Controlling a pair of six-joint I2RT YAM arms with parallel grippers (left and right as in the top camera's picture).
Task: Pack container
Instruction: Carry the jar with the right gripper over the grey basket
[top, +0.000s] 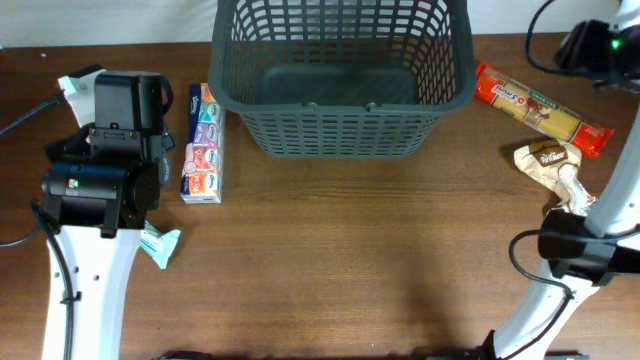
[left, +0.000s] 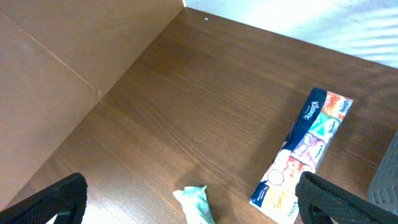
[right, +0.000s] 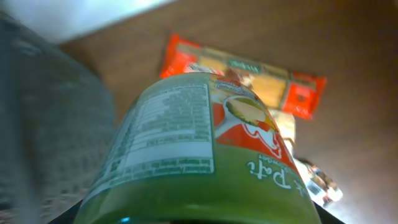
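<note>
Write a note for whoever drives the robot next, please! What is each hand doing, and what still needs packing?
Left gripper: fingers open and empty, over the table near the tissue pack.
Right gripper: closed on a green can, off to the right of the container.
Done: nothing visible inside the container yet.
Left: put the can in, then the tissue pack, pasta packet, tan pouch and small teal packet.
</note>
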